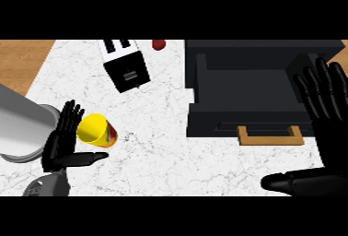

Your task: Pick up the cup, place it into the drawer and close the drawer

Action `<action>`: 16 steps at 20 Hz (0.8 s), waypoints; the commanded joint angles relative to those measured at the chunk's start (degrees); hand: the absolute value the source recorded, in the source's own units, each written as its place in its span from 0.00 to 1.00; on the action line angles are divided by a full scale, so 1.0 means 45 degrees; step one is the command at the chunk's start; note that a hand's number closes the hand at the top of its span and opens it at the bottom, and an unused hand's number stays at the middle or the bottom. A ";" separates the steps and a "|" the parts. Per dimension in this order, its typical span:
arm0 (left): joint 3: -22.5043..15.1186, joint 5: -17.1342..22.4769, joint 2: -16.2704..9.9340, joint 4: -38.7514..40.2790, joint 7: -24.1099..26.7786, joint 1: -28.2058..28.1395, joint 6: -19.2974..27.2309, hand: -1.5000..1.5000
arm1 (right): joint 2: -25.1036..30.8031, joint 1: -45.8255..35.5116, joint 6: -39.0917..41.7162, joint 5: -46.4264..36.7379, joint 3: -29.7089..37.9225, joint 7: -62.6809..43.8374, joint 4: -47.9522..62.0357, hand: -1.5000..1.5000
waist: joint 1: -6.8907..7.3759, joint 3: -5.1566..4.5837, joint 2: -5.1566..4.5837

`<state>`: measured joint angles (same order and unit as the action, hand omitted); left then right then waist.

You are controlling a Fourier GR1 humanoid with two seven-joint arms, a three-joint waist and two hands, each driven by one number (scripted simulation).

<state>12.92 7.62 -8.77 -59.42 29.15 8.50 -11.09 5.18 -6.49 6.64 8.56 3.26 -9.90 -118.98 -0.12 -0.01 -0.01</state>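
Cup [95,130], yellow, stood upright on white marble surface [163,161], touching left robot hand [62,140].

Left robot hand: fingers straight, thumb out beneath cup, nothing gripped; edge of fingers against cup's side. Right robot hand [325,133] at right edge, open, fingers straight and up, holding nothing, partly over black drawer [241,92]. Drawer stood pulled open w/ wooden handle [269,136] at front, well apart from cup. Black-and-white toaster [125,64] sat upper-centre, small red item [158,44] beside it.

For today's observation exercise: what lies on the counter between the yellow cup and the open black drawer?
Head view: only bare white marble counter separates the yellow cup from the drawer.
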 commanded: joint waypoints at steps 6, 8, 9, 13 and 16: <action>0.0655 -0.0048 -0.0747 0.4366 0.2140 0.1783 -0.0482 0.00 | -0.0095 -0.0047 0.0294 0.0026 0.0075 0.0937 0.0986 0.00 | -0.0039 -0.0003 -0.0018; 0.0401 -0.0472 -0.0526 0.4859 0.2770 0.1756 -0.0022 0.00 | -0.0195 0.0589 0.0356 -0.0335 -0.0366 0.0965 0.0475 0.00 | -0.0041 -0.0002 -0.0010; 0.0620 -0.0348 -0.0673 0.5496 0.2802 0.2364 0.0013 0.00 | -0.0277 0.0400 -0.0052 -0.0072 -0.0480 -0.0300 -0.0558 0.00 | -0.0064 -0.0004 -0.0010; 0.0417 -0.0582 -0.0493 0.6162 0.4092 0.1982 -0.0029 0.00 | -0.0215 0.0675 0.0088 0.0018 -0.0250 -0.0013 -0.0656 0.00 | -0.0055 -0.0004 -0.0010; 0.0567 -0.0779 -0.1229 0.8040 0.4849 0.2887 -0.0812 0.00 | -0.0155 0.1092 0.0433 0.0111 -0.0248 0.0331 -0.0514 0.00 | -0.0115 -0.0010 -0.0029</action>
<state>15.25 5.59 -13.15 -32.04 45.36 18.03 -13.50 4.35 -4.18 7.41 8.39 2.24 -8.88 -119.65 -0.36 -0.04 -0.07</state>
